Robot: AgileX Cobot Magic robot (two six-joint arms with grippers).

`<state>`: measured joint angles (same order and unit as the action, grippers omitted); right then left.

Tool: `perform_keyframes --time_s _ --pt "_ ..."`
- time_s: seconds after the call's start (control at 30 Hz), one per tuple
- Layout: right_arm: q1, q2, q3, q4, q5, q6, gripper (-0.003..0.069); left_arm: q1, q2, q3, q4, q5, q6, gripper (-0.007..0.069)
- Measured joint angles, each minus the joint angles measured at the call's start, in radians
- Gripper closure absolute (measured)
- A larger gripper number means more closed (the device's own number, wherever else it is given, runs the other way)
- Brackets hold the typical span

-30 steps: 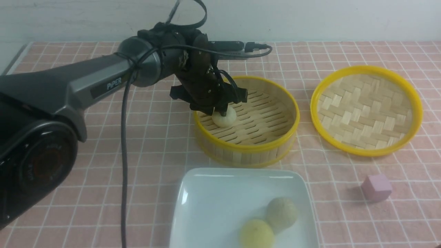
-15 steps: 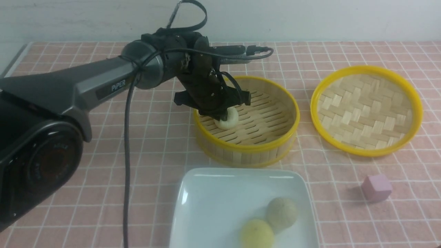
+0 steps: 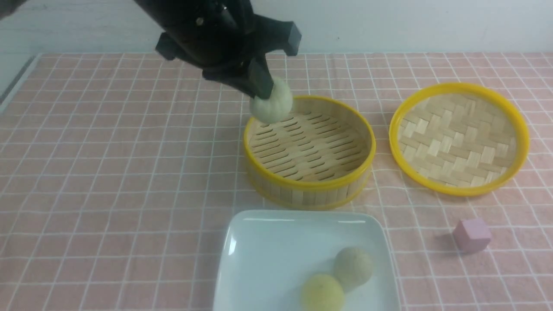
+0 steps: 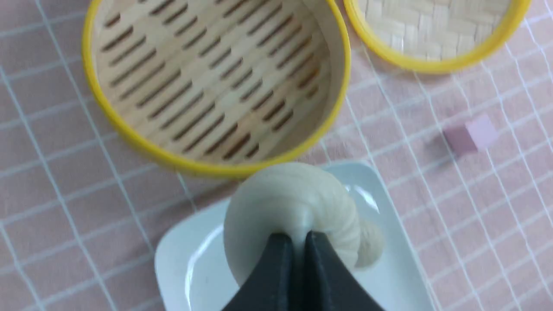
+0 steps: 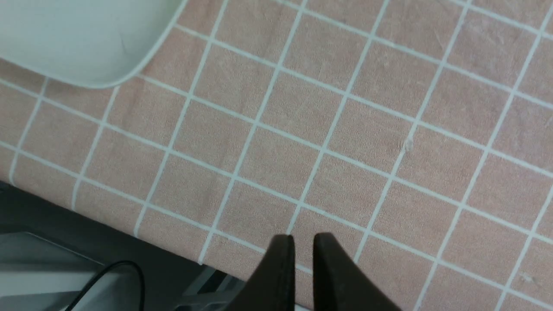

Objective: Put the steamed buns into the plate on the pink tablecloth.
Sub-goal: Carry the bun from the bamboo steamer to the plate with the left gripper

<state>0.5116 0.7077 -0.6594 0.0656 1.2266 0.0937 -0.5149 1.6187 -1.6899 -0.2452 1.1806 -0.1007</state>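
My left gripper (image 3: 262,89) is shut on a pale cream steamed bun (image 3: 273,105), pinching its top. It hangs above the far-left rim of the bamboo steamer (image 3: 309,190). In the left wrist view the cream bun (image 4: 293,203) sits at the fingertips of the gripper (image 4: 298,238), with the white plate (image 4: 190,263) below. On the plate (image 3: 268,259) lie a yellow bun (image 3: 322,293) and a greenish-beige bun (image 3: 353,267). The right gripper (image 5: 302,239) is shut and holds nothing, low over the pink tablecloth (image 5: 345,129) beside a corner of the plate (image 5: 86,39).
The steamer is empty inside. Its woven yellow-rimmed lid (image 3: 460,138) lies upturned to the right of it. A small pink cube (image 3: 471,234) sits on the cloth right of the plate. The table's near edge (image 5: 65,216) shows under the right gripper.
The left gripper closed on the cream bun inside the steamer, then lifted it up out of the steamer. The arm has swung up out of the front view's lower left.
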Motion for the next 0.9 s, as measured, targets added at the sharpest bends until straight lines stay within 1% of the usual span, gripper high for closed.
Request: perform_keyframes --time_s 0.03,0.07,0.17,0.2,0.23,0.27,0.3,0.37,0.47,0.5,0.53,0.63,0.67,0.73,0.9 --pt "0.000 0.000 0.000 0.000 0.002 0.000 0.0605 0.000 -0.005 0.011 -0.003 0.002 0.002 0.0601" --pt "0.000 -0.001 0.000 0.000 0.009 0.000 0.0601 0.000 -0.039 0.127 -0.034 -0.008 0.009 0.0601" --pt "0.000 -0.015 0.000 0.000 0.012 0.000 0.0598 -0.004 -0.062 0.299 -0.098 -0.089 0.032 0.0599" --pt "0.000 -0.029 0.000 0.000 0.010 0.000 0.0598 -0.017 -0.063 0.405 -0.129 -0.155 0.048 0.0598" --pt "0.000 -0.032 0.000 0.000 0.011 0.000 0.0598 -0.017 -0.062 0.405 -0.133 -0.166 0.051 0.0597" --pt "0.000 -0.050 0.000 0.000 0.007 0.000 0.0596 -0.036 -0.060 0.474 -0.149 -0.228 0.066 0.0597" --pt "0.000 -0.056 0.000 0.000 0.004 0.000 0.0596 -0.045 -0.057 0.495 -0.155 -0.249 0.071 0.0597" --pt "0.000 -0.101 0.000 -0.004 0.000 0.000 0.0596 -0.106 -0.035 0.595 -0.173 -0.379 0.085 0.0594" --pt "0.000 -0.164 -0.001 -0.010 0.016 0.000 0.0596 -0.143 0.014 0.629 -0.177 -0.476 0.073 0.0589" --pt "0.000 -0.169 -0.001 -0.012 0.019 0.000 0.0596 -0.143 0.017 0.628 -0.177 -0.476 0.071 0.0589" --pt "0.000 -0.213 -0.007 -0.019 0.023 0.004 0.0592 -0.149 0.047 0.631 -0.177 -0.519 0.047 0.0580" --pt "0.000 -0.266 -0.016 -0.019 0.026 0.028 0.0589 -0.150 0.074 0.631 -0.178 -0.551 0.024 0.0561" --pt "0.000 -0.316 -0.019 -0.013 0.027 0.066 0.0587 -0.150 0.093 0.631 -0.178 -0.574 0.016 0.0531" --pt "0.000 -0.383 -0.020 0.001 0.032 0.093 0.0583 -0.150 0.100 0.631 -0.178 -0.592 0.012 0.0480" --pt "0.000 -0.545 -0.017 -0.004 0.033 0.114 0.0579 -0.150 0.101 0.631 -0.178 -0.608 0.011 0.0326"
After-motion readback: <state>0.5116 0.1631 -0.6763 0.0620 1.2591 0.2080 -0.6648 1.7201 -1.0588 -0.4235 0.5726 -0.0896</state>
